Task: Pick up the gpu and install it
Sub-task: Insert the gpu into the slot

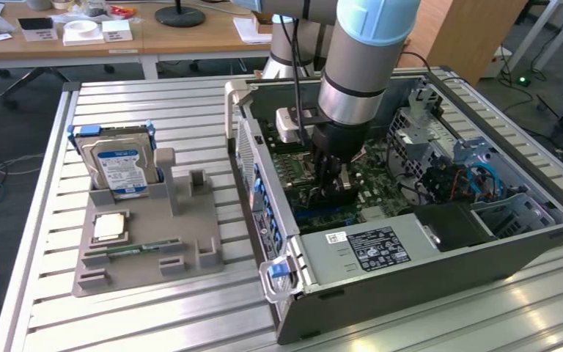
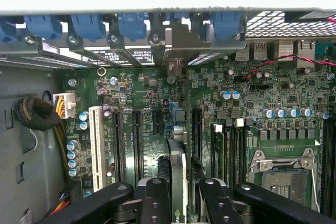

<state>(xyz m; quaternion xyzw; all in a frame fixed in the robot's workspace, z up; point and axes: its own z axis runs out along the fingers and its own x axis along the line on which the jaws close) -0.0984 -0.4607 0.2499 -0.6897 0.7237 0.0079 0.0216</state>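
- gpu: a thin dark card seen edge-on, standing upright between the gripper fingers, directly over the motherboard inside the open computer case.
- gripper state: the fingers are drawn in narrow and clamp the card's upper edge from both flat sides; the card is held.
- handling, judged: the card looks light and stiff, but fragile. the flat faces carry components and the lower edge carries contacts, so the upper edge is the sound place to hold it. a thin card in a narrow grip is likely to tilt if pushed off-line against a slot.
- wrist view: it shows the card edge lying parallel to the long black expansion slots, with the white slot further aside and the blue retention clips at the case wall beyond the motherboard. whether the card has entered a slot cannot be told.
- exterior view: it shows the arm reaching down into the case, and outside the case a grey fixture tray holding a hard drive and a memory stick.
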